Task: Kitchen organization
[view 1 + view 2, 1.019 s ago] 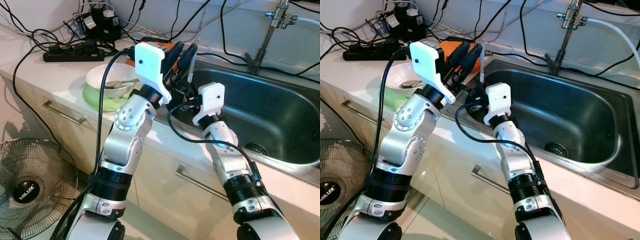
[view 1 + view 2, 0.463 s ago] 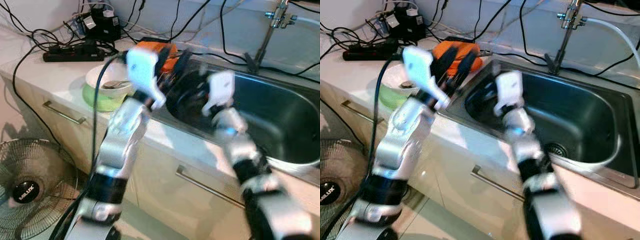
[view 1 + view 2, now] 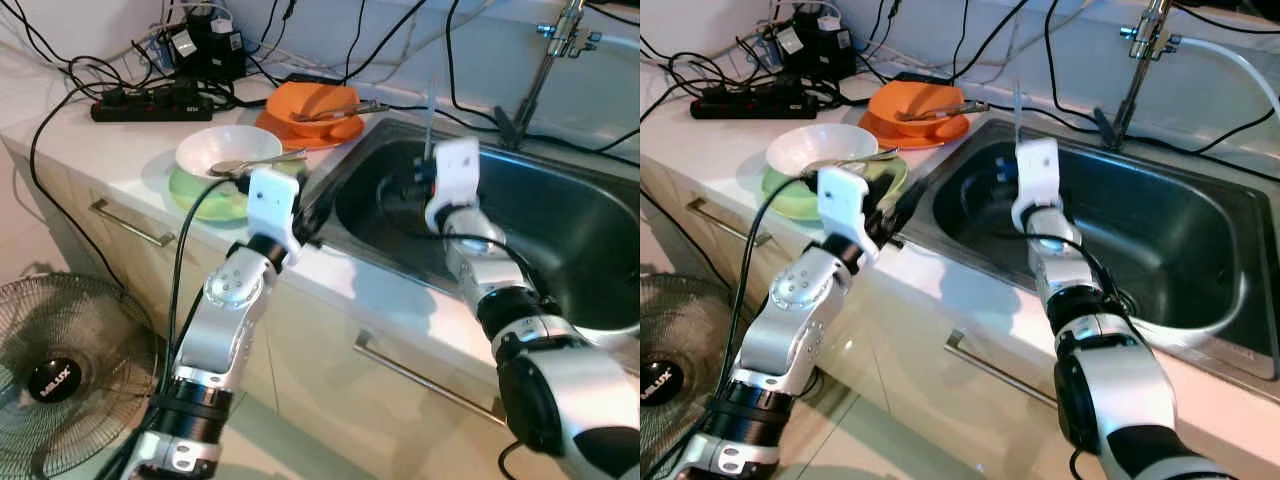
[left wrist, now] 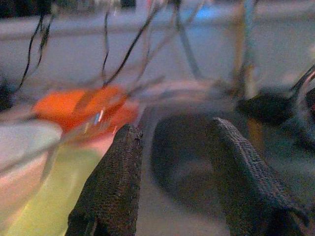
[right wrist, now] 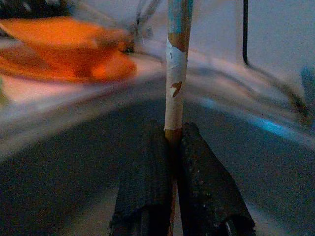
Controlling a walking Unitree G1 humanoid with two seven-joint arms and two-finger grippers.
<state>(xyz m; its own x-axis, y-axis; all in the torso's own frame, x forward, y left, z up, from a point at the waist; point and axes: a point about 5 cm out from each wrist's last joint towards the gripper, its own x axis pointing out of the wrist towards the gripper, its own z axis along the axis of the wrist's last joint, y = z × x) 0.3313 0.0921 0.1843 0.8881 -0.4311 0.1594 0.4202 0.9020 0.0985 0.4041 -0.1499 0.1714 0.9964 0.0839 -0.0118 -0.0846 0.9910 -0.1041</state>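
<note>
Right gripper (image 5: pixel 172 147) clamped on thin stick (image 5: pixel 176 64), now over sink (image 3: pixel 560 225) instead of at near-left rim; left gripper (image 4: pixel 172 162) lowered, fingers apart, empty, near white bowl (image 3: pixel 225 155). Stick likely bound for sink; orange dish (image 3: pixel 310 110) far-left untouched

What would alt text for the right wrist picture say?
Two black fingers pinch a thin upright stick with peeling pale covering, above a dark steel sink. A blurred orange plate sits on the counter behind.
</note>
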